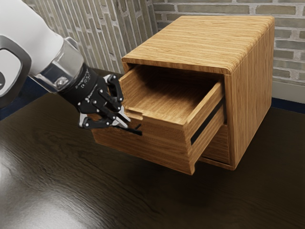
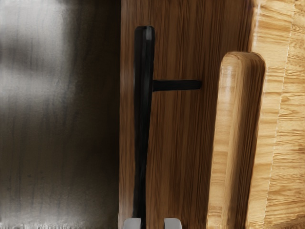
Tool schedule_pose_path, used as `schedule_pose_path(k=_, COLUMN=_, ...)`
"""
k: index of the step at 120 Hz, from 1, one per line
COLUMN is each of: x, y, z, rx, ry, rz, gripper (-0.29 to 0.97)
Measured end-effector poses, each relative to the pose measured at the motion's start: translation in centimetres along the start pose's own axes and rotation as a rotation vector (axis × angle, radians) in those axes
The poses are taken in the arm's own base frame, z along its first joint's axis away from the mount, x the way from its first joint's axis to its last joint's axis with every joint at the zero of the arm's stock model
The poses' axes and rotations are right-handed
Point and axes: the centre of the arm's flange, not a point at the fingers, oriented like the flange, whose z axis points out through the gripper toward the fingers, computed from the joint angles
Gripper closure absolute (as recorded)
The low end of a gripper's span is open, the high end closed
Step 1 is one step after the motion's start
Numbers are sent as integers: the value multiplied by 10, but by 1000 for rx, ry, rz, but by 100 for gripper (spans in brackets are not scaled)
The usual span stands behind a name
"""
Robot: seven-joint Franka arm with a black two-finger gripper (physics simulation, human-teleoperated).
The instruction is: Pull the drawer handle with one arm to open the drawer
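With the gripper [image 1: 116,123] on the handle [image 1: 135,129], the drawer [image 1: 205,119] already stands well out of the cabinet [image 1: 248,86]. Its inside is open to view and looks empty. The opening therefore looks largely done. What may be left, by the look of it, is a little more travel, since the back of the drawer is still under the cabinet's top, and then letting go.

The fingers are drawn close together and seem clamped on the handle. In the wrist view the two pale fingertips [image 2: 132,223] sit on either side of the black bar [image 2: 143,119], which runs away from them along the drawer front [image 2: 181,143]. One short post joins the bar to the wood. In the exterior view one end of the bar sticks out just past the gripper, toward that view's right.

The cabinet sits on a dark table [image 1: 143,200] before a brick wall [image 1: 286,43].
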Motion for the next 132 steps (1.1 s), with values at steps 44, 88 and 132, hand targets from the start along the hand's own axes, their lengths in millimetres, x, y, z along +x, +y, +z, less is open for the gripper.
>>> schedule_pose_path(k=44, x=80, y=-5, z=-222, rx=-120, ry=222, rz=-199, gripper=22)
schedule_pose_path(k=88, x=147, y=25, z=-142, rx=272, ry=225, rz=-369, gripper=6)
schedule_pose_path(k=132, x=158, y=41, z=-152, rx=263, ry=237, rz=-401, gripper=3)
